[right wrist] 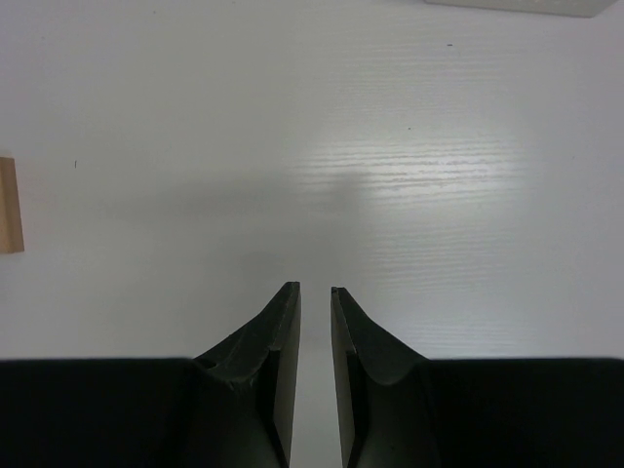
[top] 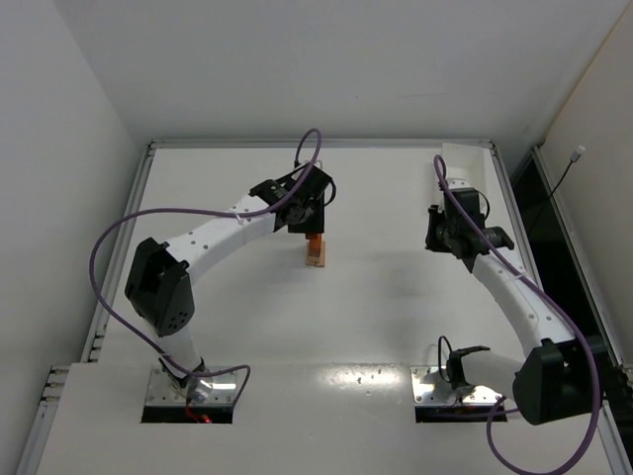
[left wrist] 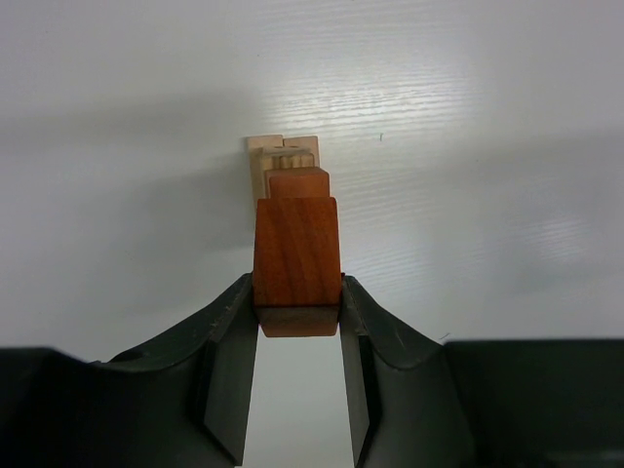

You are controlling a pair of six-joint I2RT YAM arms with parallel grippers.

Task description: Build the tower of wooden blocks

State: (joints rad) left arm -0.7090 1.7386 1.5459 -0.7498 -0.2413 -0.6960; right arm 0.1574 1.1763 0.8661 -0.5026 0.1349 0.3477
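Left claw [left wrist: 297,285] clamps a reddish-orange block [left wrist: 296,255] over the pale tan tower [left wrist: 282,156]; right claw [right wrist: 314,292] nearly closed, empty.

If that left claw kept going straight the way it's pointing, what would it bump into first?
Probably the tower: the left gripper holds a reddish block lined up with it, though the gap is unclear.

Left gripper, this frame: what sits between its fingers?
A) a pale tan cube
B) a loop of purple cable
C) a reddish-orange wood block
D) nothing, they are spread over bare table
C: in the left wrist view the left gripper has its fingers pressed against both sides of a reddish-orange block, in line with the tower beyond it.
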